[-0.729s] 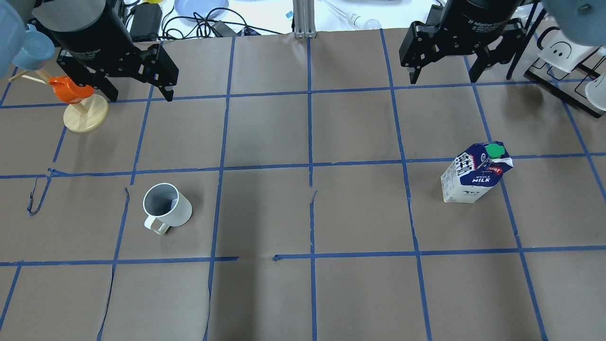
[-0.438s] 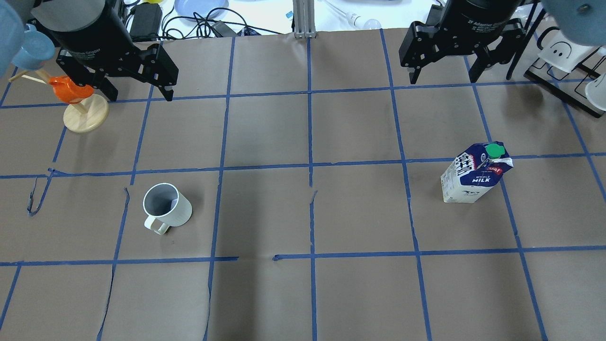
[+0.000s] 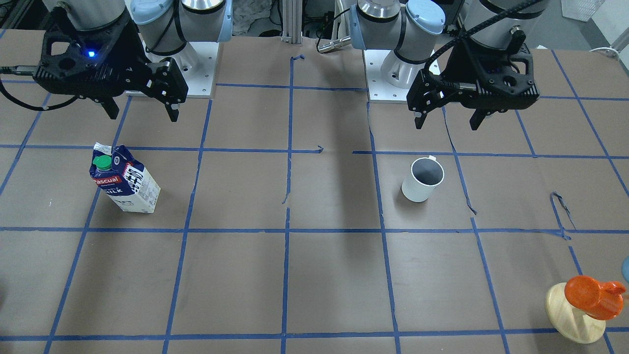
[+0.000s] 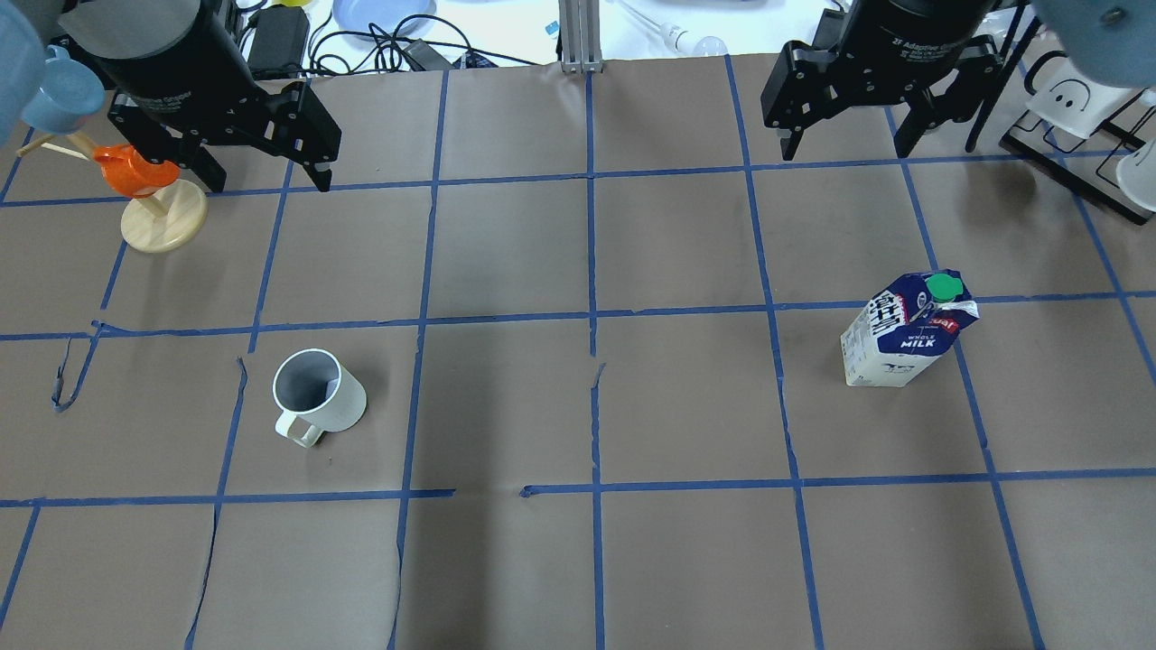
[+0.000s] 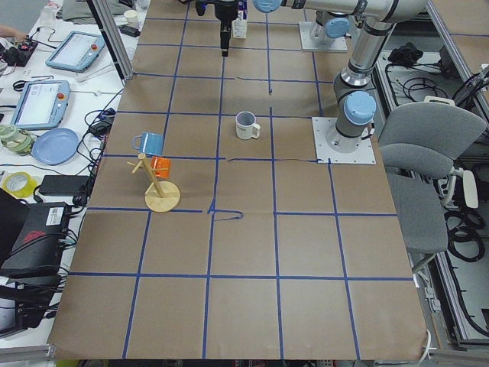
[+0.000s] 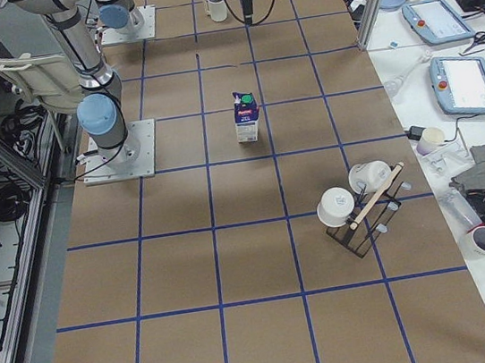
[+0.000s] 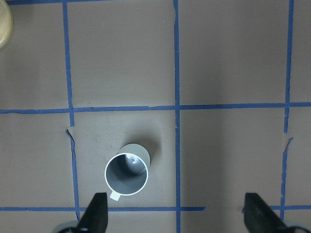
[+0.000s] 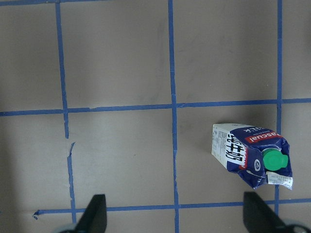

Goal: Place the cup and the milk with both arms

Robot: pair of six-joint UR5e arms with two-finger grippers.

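The white cup (image 4: 318, 397) with a dark grey inside stands upright left of the table's middle, handle toward the near edge. It also shows in the front view (image 3: 422, 179) and the left wrist view (image 7: 127, 174). The blue and white milk carton (image 4: 908, 332) with a green cap stands upright on the right, and shows in the front view (image 3: 125, 181) and the right wrist view (image 8: 250, 154). My left gripper (image 4: 268, 181) is open and empty, high above the table beyond the cup. My right gripper (image 4: 846, 149) is open and empty, high beyond the milk.
An orange cup hangs on a wooden stand with a round base (image 4: 163, 226) at the far left, with a blue cup (image 4: 63, 95) above it. A black rack with white mugs (image 4: 1075, 108) stands at the far right. Blue tape lines grid the brown table cover (image 4: 587, 406).
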